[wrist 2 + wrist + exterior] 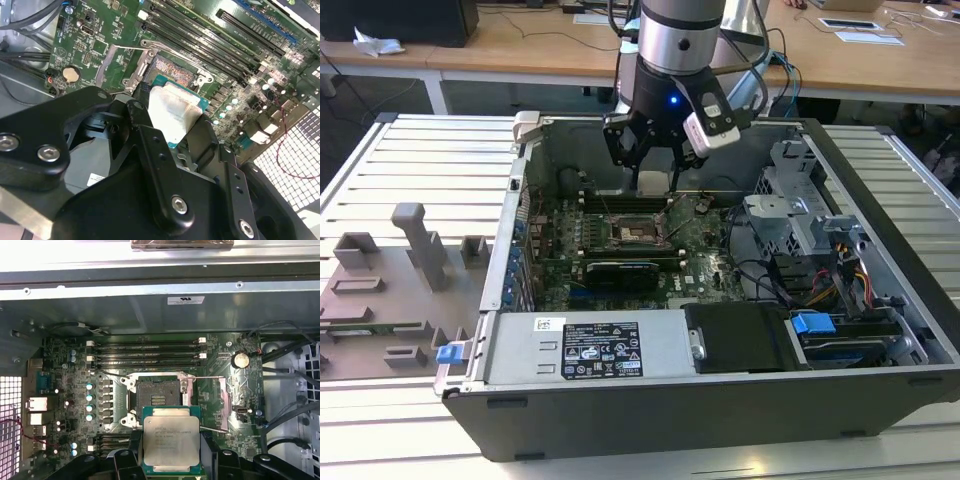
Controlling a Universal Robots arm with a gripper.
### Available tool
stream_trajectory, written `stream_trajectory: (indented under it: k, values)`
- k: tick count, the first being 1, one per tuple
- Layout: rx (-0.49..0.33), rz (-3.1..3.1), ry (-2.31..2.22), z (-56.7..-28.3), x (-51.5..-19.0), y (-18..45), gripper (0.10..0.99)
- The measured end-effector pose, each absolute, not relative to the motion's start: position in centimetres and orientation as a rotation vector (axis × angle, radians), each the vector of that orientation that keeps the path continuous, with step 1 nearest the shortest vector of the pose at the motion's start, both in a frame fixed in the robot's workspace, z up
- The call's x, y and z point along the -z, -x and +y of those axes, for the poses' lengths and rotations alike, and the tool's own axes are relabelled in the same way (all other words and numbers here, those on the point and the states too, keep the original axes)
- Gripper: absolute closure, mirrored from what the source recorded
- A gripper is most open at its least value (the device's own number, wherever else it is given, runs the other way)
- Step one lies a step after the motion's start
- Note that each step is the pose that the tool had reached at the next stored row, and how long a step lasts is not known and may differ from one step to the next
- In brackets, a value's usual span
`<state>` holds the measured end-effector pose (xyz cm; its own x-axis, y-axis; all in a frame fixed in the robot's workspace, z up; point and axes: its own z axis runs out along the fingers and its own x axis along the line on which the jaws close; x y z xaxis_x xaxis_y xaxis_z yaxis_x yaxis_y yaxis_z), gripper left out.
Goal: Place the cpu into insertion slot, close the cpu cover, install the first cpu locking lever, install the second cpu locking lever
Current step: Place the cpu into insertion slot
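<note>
I have the hand point(653, 168) clamped on the cpu point(171, 442), hanging above the bare insertion slot point(159, 396), with the cpu cover point(223, 401) swung aside.

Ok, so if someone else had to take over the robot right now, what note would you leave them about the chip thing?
The gripper is shut on the cpu, holding it flat above the motherboard, close to the insertion slot but not in it.
The slot is open and empty.
The cpu cover is swung open beside it.
Done: cpu picked up.
Left: seating it, closing the cover, both locking steps.
</note>
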<state>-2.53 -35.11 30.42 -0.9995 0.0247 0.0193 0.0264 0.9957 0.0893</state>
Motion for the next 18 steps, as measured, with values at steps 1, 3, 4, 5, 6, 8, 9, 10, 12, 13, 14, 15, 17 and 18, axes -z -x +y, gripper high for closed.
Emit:
stream_trajectory:
  k: [1, 3, 4, 5, 6, 8, 9, 10, 12, 13, 14, 15, 17, 18]
  values:
    - [0.14, -3.12, 0.04, -35.1, -30.4, 2.5, 0.545]
    - [0.14, -3.12, 0.04, -35.1, -30.1, 2.5, 0.545]
    - [0.14, -3.12, 0.04, -35.1, -30.1, 2.5, 0.545]
    - [0.14, -3.12, 0.04, -35.1, -30.0, 2.5, 0.545]
    - [0.14, -3.12, 0.04, -35.1, -30.0, 2.5, 0.545]
    - [0.14, -3.12, 0.04, -35.1, -29.8, 2.5, 0.545]
    - [0.14, -3.12, 0.04, -35.1, -29.7, 2.5, 0.545]
    - [0.14, -3.12, 0.04, -35.1, -29.7, 2.5, 0.545]
    - [0.14, -3.12, 0.04, -35.1, -29.5, 2.5, 0.545]
    - [0.14, -3.12, 0.04, -35.1, -29.5, 2.5, 0.545]
    - [0.14, -3.12, 0.04, -35.1, -29.4, 2.5, 0.545]
    - [0.14, -3.12, 0.04, -35.1, -29.4, 2.5, 0.545]
    - [0.14, -3.12, 0.04, -35.1, -29.2, 2.5, 0.545]
    - [0.14, -3.12, 0.04, -35.1, -29.2, 2.5, 0.545]
